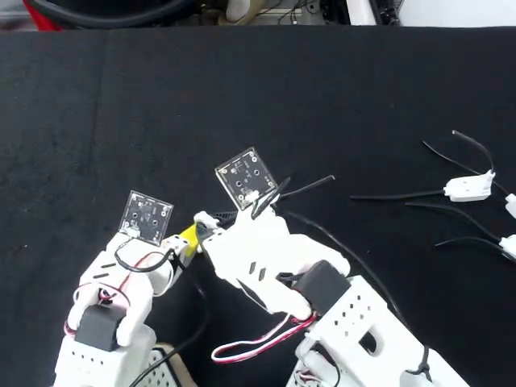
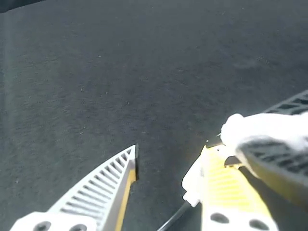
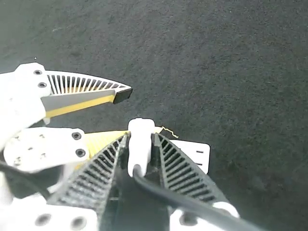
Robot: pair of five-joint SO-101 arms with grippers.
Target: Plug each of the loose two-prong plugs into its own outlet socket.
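Your right gripper (image 3: 140, 137) pinches the white plug (image 3: 140, 147) between the two outlet sockets (image 1: 147, 216) (image 1: 246, 177), its tip maybe aimed at neither, while your left gripper (image 2: 169, 155) stands part open just beside the plug.

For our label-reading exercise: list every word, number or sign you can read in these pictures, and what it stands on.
No text can be read anywhere.
Clear square socket plate by the left arm: dark dots only, no letters.
Clear square socket plate by the right arm: the same.
White two-prong plug in the right gripper: blank.
Flat white piece beside it: two dark marks, too small to read.
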